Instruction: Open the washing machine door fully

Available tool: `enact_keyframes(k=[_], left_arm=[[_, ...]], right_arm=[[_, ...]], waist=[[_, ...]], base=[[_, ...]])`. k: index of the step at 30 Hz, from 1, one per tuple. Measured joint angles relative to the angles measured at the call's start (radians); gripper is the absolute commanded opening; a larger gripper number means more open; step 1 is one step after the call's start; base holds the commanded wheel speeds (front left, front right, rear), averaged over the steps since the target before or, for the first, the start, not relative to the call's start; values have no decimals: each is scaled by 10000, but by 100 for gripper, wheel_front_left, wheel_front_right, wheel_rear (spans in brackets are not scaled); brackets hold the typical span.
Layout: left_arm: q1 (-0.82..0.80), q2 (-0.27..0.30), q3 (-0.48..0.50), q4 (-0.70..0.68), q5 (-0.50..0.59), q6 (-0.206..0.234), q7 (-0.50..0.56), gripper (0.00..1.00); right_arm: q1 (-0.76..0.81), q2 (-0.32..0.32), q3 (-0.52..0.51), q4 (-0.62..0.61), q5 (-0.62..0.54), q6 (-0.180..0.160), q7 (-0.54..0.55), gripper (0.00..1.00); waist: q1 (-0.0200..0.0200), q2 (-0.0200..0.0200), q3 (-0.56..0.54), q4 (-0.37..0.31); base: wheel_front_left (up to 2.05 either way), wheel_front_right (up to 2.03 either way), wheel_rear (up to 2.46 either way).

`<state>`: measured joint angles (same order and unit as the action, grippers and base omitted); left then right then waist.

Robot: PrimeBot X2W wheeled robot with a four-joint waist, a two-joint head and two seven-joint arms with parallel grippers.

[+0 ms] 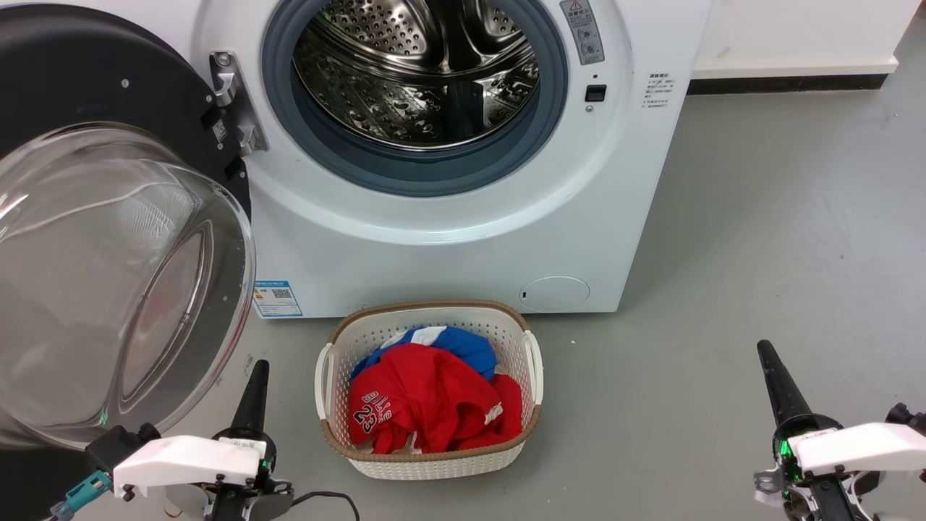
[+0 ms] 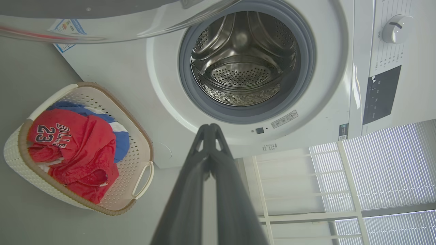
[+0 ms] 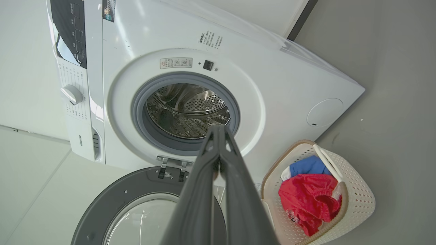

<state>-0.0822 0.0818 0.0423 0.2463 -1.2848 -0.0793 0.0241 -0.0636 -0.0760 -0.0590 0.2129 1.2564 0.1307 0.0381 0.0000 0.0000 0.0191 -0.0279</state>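
The white washing machine (image 1: 448, 246) stands ahead with its steel drum (image 1: 419, 72) exposed inside the blue-grey gasket. Its door (image 1: 108, 217) is swung wide to the left on a metal hinge (image 1: 235, 101), the clear glass bowl bulging toward me. My left gripper (image 1: 257, 373) sits low at the lower left, just right of the door's glass, shut and holding nothing. My right gripper (image 1: 767, 358) is at the lower right over bare floor, also shut and empty. In the wrist views the left fingertips (image 2: 210, 129) and right fingertips (image 3: 218, 131) are pressed together, and the door (image 3: 129, 190) lies open.
A white laundry basket (image 1: 329, 376) with red and blue clothes stands on the grey floor in front of the machine, between my two grippers. A white wall with a dark skirting runs at the back right. Open floor stretches to the right of the machine.
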Motion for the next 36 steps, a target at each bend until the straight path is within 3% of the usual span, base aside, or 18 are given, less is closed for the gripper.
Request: enact_keyframes(k=[36], left_arm=[[-178, -259, 591, 2, -2621, -412, 719, 0]], right_arm=[[-337, 119, -328, 238, 2936, 0, 516, 0]], waist=[[0, 0, -124, 217]], base=[[0, 0, 0]])
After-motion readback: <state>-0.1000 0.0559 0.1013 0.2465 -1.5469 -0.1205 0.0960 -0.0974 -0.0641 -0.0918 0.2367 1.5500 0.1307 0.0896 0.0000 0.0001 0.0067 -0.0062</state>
